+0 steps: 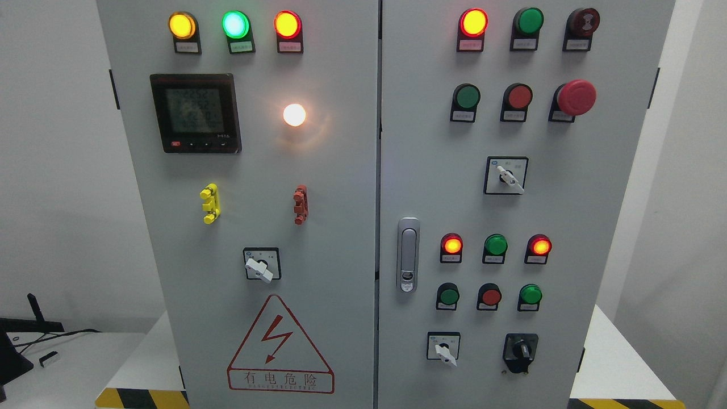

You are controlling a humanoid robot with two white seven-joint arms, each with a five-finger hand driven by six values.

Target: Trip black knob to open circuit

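Black knob (520, 350) sits low on the cabinet's right door (596, 227), right of a white-handled switch (444, 347); neither hand in view, fingers' state cannot be told; risk: a reach drifting left would turn that white switch instead.

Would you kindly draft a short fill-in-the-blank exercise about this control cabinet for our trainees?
1. The black knob sits at the lower right of the ____ door.
2. The large mushroom-shaped emergency stop button is coloured ____.
3. The digital meter is mounted on the ____ door.
4. The triangular warning sign shows a red ____ symbol.

Missing words: right; red; left; lightning bolt
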